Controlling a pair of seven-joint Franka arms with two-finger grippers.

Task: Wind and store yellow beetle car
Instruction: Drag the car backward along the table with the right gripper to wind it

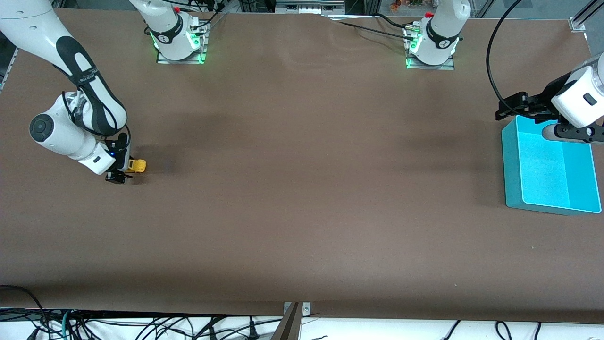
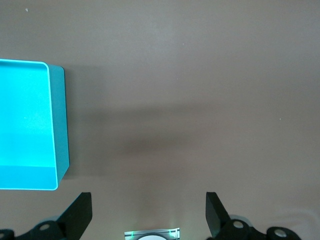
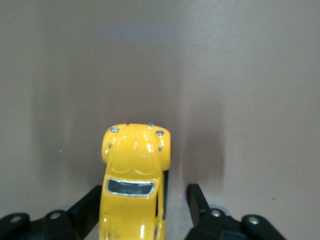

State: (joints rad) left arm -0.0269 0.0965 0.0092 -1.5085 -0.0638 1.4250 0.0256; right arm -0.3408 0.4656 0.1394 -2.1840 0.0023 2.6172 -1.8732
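Note:
The yellow beetle car (image 1: pixel 138 165) stands on its wheels on the brown table near the right arm's end. In the right wrist view the yellow beetle car (image 3: pixel 134 170) sits between the black fingers, its rounded nose pointing away from the wrist. My right gripper (image 1: pixel 121 169) (image 3: pixel 144 192) is low at the table and open: one finger lies against the car's side and the other stands clear of it with bare table between. My left gripper (image 1: pixel 514 106) (image 2: pixel 149 200) hangs open and empty over the table, beside the teal bin.
A teal bin (image 1: pixel 512 174) (image 2: pixel 61 125) with nothing in it stands at the left arm's end of the table. The brown tabletop (image 1: pixel 302 189) stretches bare between car and bin. Cables hang below the table's front edge.

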